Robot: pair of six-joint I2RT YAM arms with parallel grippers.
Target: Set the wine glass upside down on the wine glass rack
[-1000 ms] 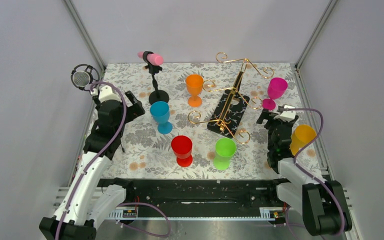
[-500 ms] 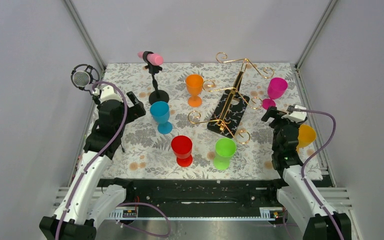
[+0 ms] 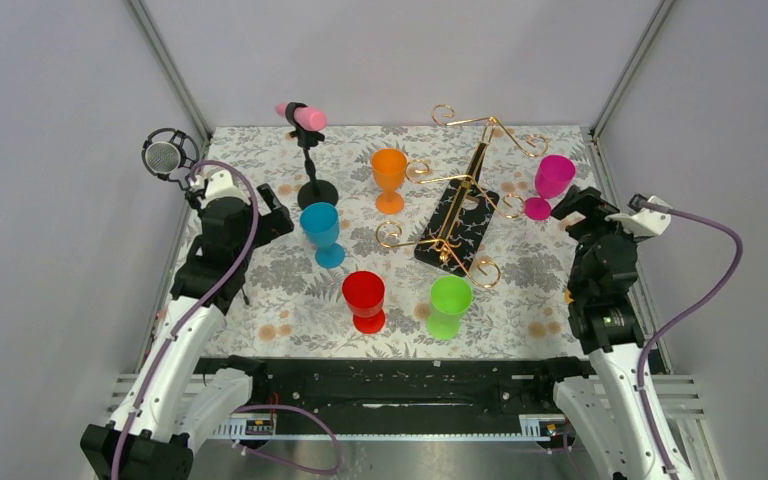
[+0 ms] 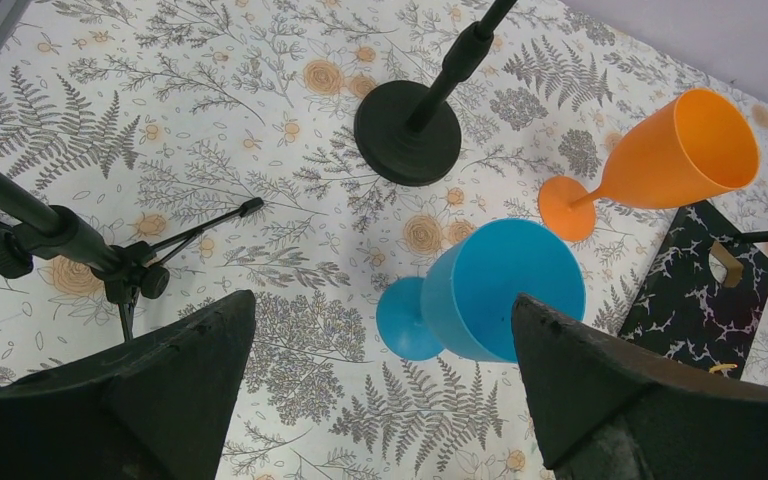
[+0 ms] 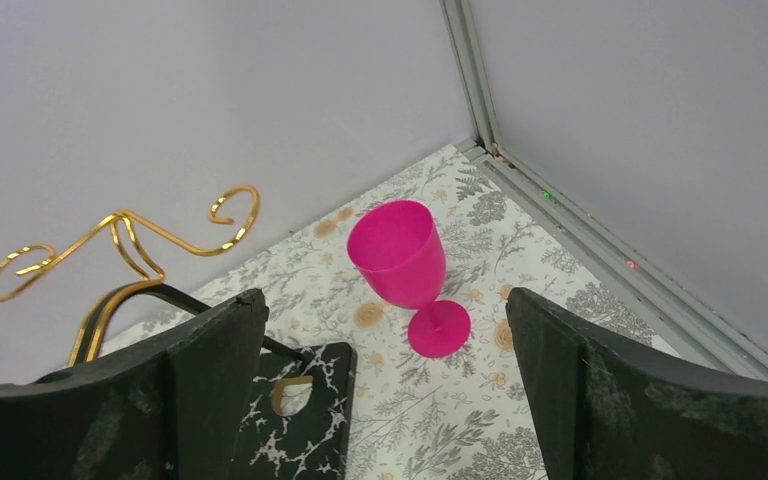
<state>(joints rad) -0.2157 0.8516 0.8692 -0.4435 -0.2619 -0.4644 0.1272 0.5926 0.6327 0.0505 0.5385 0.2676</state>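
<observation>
Released and empty at both ends: right claw (image 5: 382,300) facing the upright pink wine glass (image 5: 397,255) near the far right corner of the floral worktop (image 3: 520,300), left claw (image 4: 382,298) above the upright blue wine glass (image 4: 505,290). Between the pink and orange wine glass (image 3: 389,172), the gold wine glass rack (image 3: 457,205) on its black speckled base.

A: Where does the top camera sit?
B: High behind the arms, looking down over the whole table (image 3: 290,280).
A: The wrists?
B: Close in — left above the blue glass (image 4: 505,290), right facing the far-right pink glass (image 5: 400,255); the top view shares both.
</observation>
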